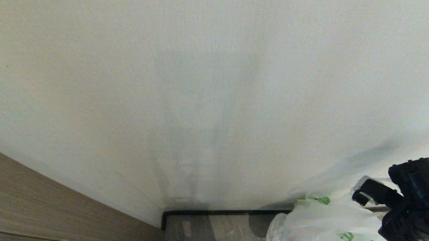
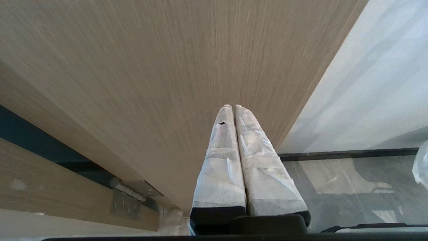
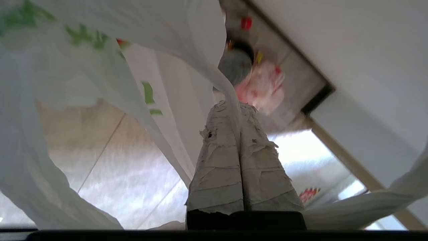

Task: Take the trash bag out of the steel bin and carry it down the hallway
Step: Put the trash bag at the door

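The trash bag (image 1: 321,224), thin white plastic with green print, hangs at the lower right of the head view, beside my black right arm (image 1: 411,209). In the right wrist view my right gripper (image 3: 234,105) is shut on a twisted white strip of the bag (image 3: 230,87), and the bag's film (image 3: 83,67) billows to one side. Beyond the fingertips lies a blurred round grey container with a dark rim (image 3: 235,65); I cannot tell whether it is the steel bin. The hallway's glossy tiled floor (image 1: 232,230) meets a white wall with black skirting (image 1: 225,212).
A pinkish-red bag (image 3: 262,87) lies on the floor next to the round container. A wood-grain door (image 1: 36,203) stands at my left, with a hinge (image 2: 127,197) low on it. My left gripper (image 2: 233,107) hangs shut and empty close to that door. The white wall (image 1: 215,99) is near ahead.
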Available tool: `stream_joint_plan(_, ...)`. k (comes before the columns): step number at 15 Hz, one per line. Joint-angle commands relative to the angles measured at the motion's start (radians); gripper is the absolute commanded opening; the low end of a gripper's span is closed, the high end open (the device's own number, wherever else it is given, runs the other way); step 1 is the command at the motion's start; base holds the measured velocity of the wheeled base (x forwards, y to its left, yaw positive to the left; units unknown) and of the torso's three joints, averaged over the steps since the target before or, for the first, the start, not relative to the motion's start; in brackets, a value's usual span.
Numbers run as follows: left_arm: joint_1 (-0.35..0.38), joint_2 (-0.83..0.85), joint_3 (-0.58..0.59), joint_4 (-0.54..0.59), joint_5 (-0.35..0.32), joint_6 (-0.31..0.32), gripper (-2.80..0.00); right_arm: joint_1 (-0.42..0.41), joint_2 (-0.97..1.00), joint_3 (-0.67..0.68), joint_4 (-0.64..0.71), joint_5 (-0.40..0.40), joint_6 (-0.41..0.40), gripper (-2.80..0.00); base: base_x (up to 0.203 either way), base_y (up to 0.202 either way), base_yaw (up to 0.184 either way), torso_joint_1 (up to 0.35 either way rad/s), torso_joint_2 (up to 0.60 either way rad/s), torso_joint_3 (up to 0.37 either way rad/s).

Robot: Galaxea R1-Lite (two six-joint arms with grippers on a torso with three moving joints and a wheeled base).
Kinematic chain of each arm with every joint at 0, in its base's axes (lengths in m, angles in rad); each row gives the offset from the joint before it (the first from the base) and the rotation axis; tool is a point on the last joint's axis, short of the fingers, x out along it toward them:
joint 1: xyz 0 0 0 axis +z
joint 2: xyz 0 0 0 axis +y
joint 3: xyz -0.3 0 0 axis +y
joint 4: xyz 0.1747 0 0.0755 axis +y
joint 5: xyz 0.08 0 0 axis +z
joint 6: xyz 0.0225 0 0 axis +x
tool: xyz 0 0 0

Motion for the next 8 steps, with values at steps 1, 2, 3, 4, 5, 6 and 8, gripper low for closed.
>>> stream_joint_plan(1,0.000,-0.002,0.000,-0.001,0.000,-0.001,-2.80,0.024,0.059,0.004,-0.042,-0.001,-0.004,-2.80,0.000,0.000,0.000,0.000,0.00,0.000)
stream_joint_plan(2,0.000,-0.002,0.000,0.000,0.000,-0.001,-2.80,0.025,0.072,0.006,-0.056,-0.002,-0.003,-2.80,0.000,0.000,0.000,0.000,0.00,0.000)
stream_joint_plan(3,0.000,-0.002,0.001,0.000,0.000,-0.001,-2.80,0.026,0.085,0.006,-0.068,-0.002,-0.003,-2.80,0.000,0.000,0.000,0.000,0.00,0.000)
stream_joint_plan(4,0.000,-0.002,0.001,0.000,0.000,-0.001,-2.80,0.028,0.097,0.005,-0.078,-0.001,-0.004,-2.80,0.000,0.000,0.000,0.000,0.00,0.000)
stream_joint_plan(5,0.000,-0.002,0.001,0.000,0.000,-0.001,-2.80,0.030,0.112,0.006,-0.097,-0.001,-0.004,-2.80,0.000,0.000,0.000,0.000,0.00,0.000)
stream_joint_plan(6,0.000,-0.002,0.001,0.000,0.000,-0.001,-2.80,0.030,0.116,0.007,-0.115,0.001,-0.003,-2.80,0.000,0.000,0.000,0.000,0.00,0.000)
stream_joint_plan(8,0.000,-0.002,0.002,0.000,0.000,-0.001,-2.80,0.030,0.113,0.017,-0.117,0.001,-0.006,0.00,0.000,0.000,0.000,0.000,0.00,0.000)
